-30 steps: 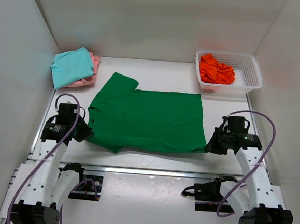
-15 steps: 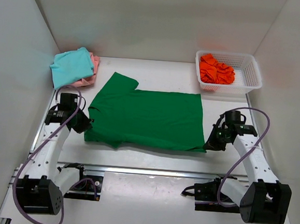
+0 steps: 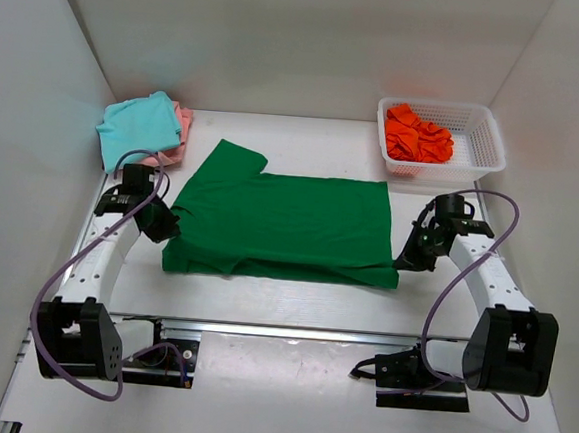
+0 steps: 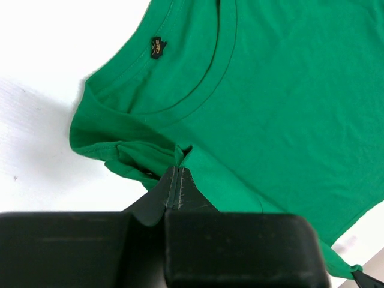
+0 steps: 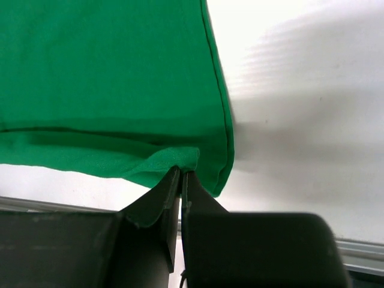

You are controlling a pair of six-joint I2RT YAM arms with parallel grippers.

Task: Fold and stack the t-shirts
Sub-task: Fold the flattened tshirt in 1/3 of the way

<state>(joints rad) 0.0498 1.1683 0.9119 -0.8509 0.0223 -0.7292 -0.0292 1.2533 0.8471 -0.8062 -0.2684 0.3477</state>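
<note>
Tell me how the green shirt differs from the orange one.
The green shirt lies spread on the table; the orange shirt sits crumpled in the basket. The left gripper and right gripper pinch the green shirt's near edge; nothing touches the orange shirt. Neither is stacked yet.

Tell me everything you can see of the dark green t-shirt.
The dark green t-shirt is plain soft knit cloth, lying spread on the white table, collar toward the left arm, hem toward the right. One short sleeve points to the far side. Its ribbed neckband has a small dark label inside. The left gripper and right gripper each pinch its near edge, shut on a fold.
</note>
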